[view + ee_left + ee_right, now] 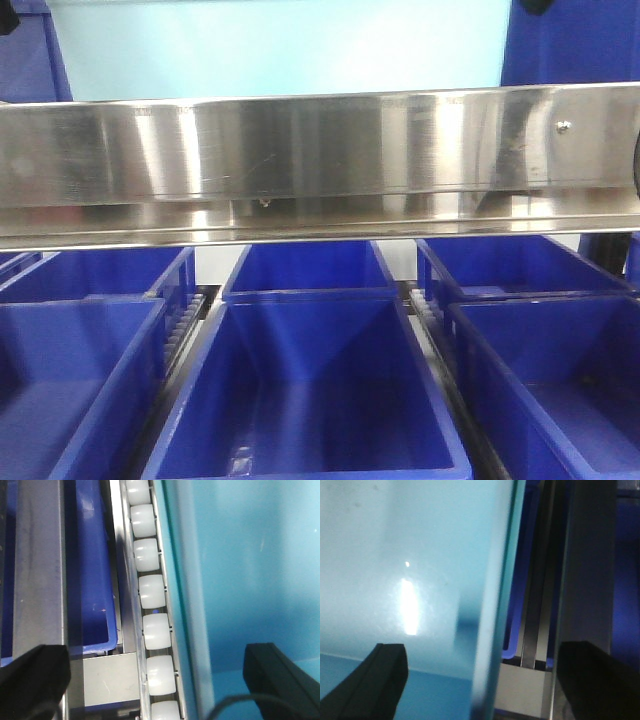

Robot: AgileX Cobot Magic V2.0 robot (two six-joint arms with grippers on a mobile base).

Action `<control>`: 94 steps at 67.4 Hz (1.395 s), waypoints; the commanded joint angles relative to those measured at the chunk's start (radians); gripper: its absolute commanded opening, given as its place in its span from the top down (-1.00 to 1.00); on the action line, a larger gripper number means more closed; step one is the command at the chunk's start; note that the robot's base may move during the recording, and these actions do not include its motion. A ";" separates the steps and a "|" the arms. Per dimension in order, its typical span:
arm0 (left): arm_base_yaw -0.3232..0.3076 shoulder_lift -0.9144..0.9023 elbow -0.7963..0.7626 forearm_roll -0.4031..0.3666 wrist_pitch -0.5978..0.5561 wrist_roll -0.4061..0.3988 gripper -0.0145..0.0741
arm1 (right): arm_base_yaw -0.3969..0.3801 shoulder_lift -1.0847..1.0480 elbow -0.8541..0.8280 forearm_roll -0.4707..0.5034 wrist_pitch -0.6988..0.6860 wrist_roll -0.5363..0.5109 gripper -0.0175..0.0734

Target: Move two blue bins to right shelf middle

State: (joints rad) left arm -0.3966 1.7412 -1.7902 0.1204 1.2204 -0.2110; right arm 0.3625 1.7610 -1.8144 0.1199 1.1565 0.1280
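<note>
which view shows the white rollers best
The left wrist view: the white rollers run up the frame in a clear close-up row. The front view shows only slivers of them between blue bins; the right wrist view shows none.

Steel rail [320, 160] spans the full width, slightly tilted. Above it, centre: pale blue bin [280, 45], with a dark blue wall [570, 45] beside it at top right. Below the rail are three lanes of dark blue bins: centre front bin [310, 400], centre rear bin [308, 270] touching behind it, left bin [60, 380], right bin [560, 370]. White roller tracks [185, 325] run between lanes.
</note>
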 commanded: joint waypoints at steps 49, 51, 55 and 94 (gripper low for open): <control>0.002 0.051 0.003 -0.031 0.001 -0.022 -0.20 | -0.001 0.057 0.004 0.007 -0.046 -0.002 0.17; 0.002 0.051 0.003 -0.031 0.001 -0.022 -0.07 | -0.001 0.057 0.004 0.007 -0.046 -0.002 0.29; 0.002 0.051 0.003 -0.031 0.001 -0.022 0.26 | -0.001 0.057 0.004 0.011 -0.046 -0.002 0.59; -0.005 -0.020 -0.066 -0.042 0.001 -0.022 0.92 | -0.001 -0.022 0.000 0.019 -0.107 -0.002 0.95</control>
State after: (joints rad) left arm -0.3986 1.7855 -1.8128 0.0789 1.2089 -0.2640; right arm 0.3643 1.7841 -1.8101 0.1561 1.1157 0.1168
